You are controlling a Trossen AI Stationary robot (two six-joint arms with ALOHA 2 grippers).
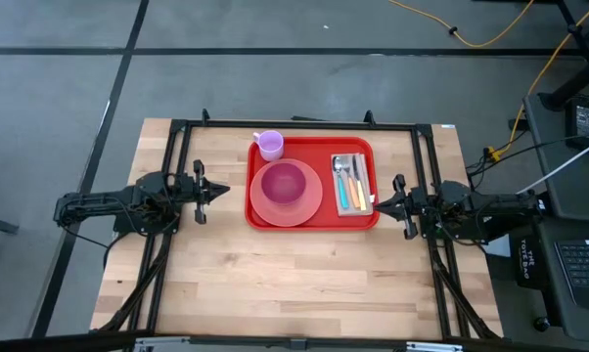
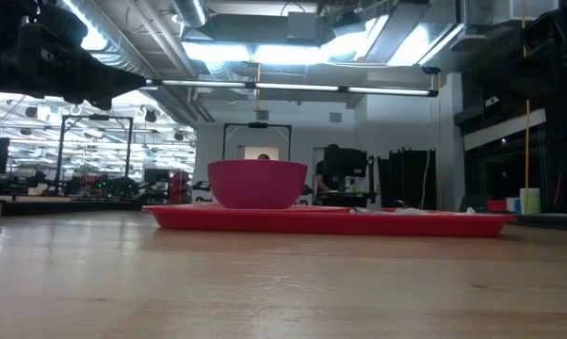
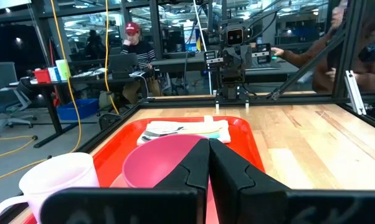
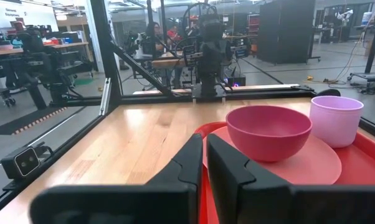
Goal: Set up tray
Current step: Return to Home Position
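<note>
Your tray point(image 1: 314, 150) lies flat on the worktop point(image 1: 275, 284), in the half farther from the low camera. Its far rim runs close along the black frame rail point(image 1: 294, 124) at that edge.

On the tray's left part you have a pink plate point(image 1: 309, 205) with a bowl point(image 1: 283, 181) on it. A lilac cup point(image 1: 269, 145) stands at the far left corner, right at the rim. A napkin point(image 1: 367, 168) lies along the right side and carries the cutlery point(image 1: 350, 186) side by side.

Your left end effector point(image 1: 221, 190) points at the tray's left rim, with a strip of bare wood between its tips and the red plastic. Its fingers point(image 3: 234, 171) are pressed together and hold nothing.

Your right end effector point(image 1: 380, 202) points in from the other side, with its tips just beside the right rim near the napkin. From above you cannot tell whether they touch the rim. Its fingers point(image 4: 228, 165) are drawn together with only a slit between them, and they hold nothing.

In the low view both arms show only as dark shapes in the upper corners, above the bowl's height.

For room to move, a broad stretch of wood runs from the tray's near rim to the worktop's near edge. Narrower strips lie to either side, under each arm and inside the side rails. Beyond the right side of the worktop, a person point(image 3: 132, 43) sits at a desk.
</note>
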